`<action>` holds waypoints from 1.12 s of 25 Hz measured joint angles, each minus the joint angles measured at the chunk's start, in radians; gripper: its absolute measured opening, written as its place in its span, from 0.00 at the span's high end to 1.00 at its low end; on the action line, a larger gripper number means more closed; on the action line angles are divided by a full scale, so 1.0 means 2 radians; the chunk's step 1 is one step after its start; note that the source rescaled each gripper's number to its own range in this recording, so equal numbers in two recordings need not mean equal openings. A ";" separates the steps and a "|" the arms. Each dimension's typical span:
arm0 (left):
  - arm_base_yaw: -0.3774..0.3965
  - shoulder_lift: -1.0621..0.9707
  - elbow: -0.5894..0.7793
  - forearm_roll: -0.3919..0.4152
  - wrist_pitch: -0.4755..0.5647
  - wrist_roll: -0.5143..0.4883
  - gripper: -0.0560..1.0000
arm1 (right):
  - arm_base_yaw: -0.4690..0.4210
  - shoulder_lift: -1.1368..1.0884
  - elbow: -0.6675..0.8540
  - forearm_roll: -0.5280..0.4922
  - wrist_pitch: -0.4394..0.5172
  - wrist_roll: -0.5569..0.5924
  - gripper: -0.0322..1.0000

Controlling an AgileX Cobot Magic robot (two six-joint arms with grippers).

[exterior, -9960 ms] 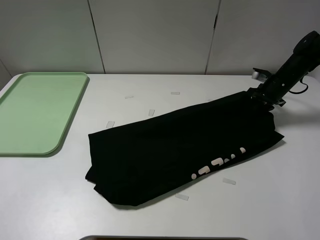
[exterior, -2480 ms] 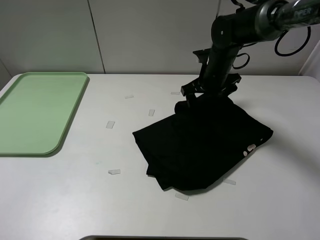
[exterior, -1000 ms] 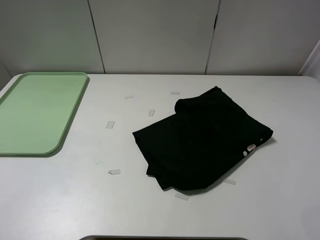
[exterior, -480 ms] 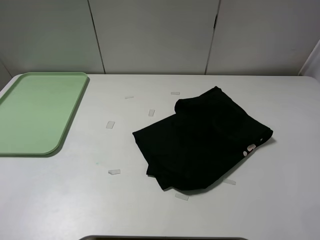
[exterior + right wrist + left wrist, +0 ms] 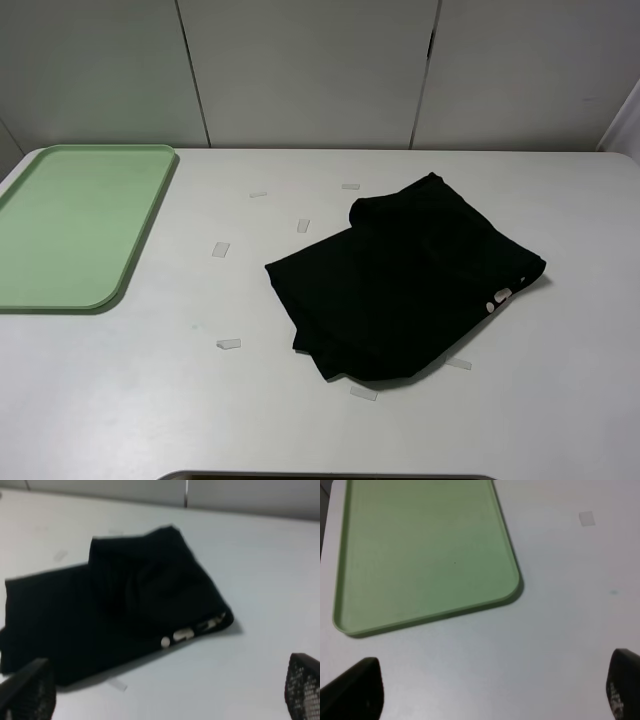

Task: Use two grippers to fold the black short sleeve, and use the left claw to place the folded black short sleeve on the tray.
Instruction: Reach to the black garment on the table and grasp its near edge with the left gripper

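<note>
The black short sleeve [image 5: 405, 280] lies folded into a compact bundle right of the table's middle, a bit of pale lettering [image 5: 497, 297] showing at its right edge. The right wrist view also shows the shirt [image 5: 115, 610], well away from the right gripper [image 5: 165, 690], whose fingertips [image 5: 302, 687] stand wide apart, open and empty. The pale green tray [image 5: 60, 270] sits empty at the far left. In the left wrist view the tray [image 5: 420, 605] lies beyond the left gripper [image 5: 490, 690], open with nothing between its fingertips [image 5: 360, 687]. Neither arm shows in the exterior view.
Several small clear tape pieces lie on the white table around the shirt, such as one [image 5: 229, 344] to its left and one [image 5: 364, 393] at its front. A grey panelled wall [image 5: 310, 70] backs the table. A dark edge [image 5: 330, 476] shows at the front.
Neither the shirt nor the tray has moved over the last second. Before that, the right arm let go of the folded shirt and drew back out of the exterior view.
</note>
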 joint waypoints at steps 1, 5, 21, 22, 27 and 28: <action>0.000 0.000 0.000 0.000 0.000 0.000 0.12 | 0.003 0.000 0.006 0.002 0.000 0.000 0.00; 0.000 0.000 0.000 0.000 0.000 0.000 0.12 | 0.005 0.000 0.023 0.004 -0.013 -0.012 0.00; 0.000 0.000 0.000 0.000 0.001 0.000 0.12 | 0.005 0.000 0.032 -0.005 -0.030 -0.011 0.00; 0.000 0.000 0.000 0.000 0.001 0.000 0.12 | 0.005 0.000 0.032 -0.005 -0.030 -0.011 0.00; 0.000 0.000 0.000 0.000 0.001 0.000 0.12 | 0.005 0.000 0.032 -0.005 -0.030 -0.011 0.00; 0.000 0.000 0.000 0.000 0.001 0.000 0.12 | 0.005 0.000 0.032 -0.005 -0.030 -0.011 0.00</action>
